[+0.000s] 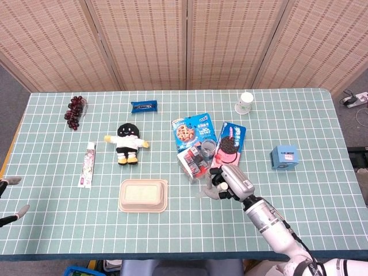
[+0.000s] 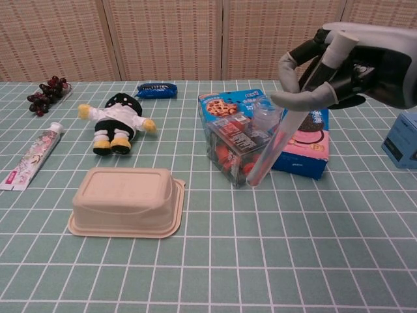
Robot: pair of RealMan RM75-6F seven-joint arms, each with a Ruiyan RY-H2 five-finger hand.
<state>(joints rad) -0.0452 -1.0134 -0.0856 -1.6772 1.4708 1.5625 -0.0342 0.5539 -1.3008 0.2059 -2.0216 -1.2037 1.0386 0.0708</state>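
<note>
Wicker folding screens stand behind a counter [image 1: 287,230] covered in green, white-gridded cloth.

Right robot hand [image 2: 339,62]: fingers curled around the upper end of a clear plastic tube [image 2: 272,147]. The tube's long axis slants down and toward the robot's left, so its lower tip lies just in front of a clear box of red snacks [image 2: 236,149], near it or touching, which cannot be told. In the head view the same right robot hand [image 1: 229,181] sits just on the near side of that box.

Left robot hand [image 1: 10,201]: only fingertips show at the frame edge, spread, holding nothing, well apart from the tube. The right is by far the nearer.

Around the box: blue cookie packet [image 1: 192,130], pink-and-blue sandwich-biscuit carton [image 1: 230,141], small clear cup [image 1: 207,148].

Further items: beige lidded tray [image 1: 143,195], black-haired doll [image 1: 127,144], toothpaste tube [image 1: 87,164], grapes [image 1: 74,111], blue snack bar [image 1: 144,106], white paper cup [image 1: 245,103], small blue box [image 1: 285,156].
</note>
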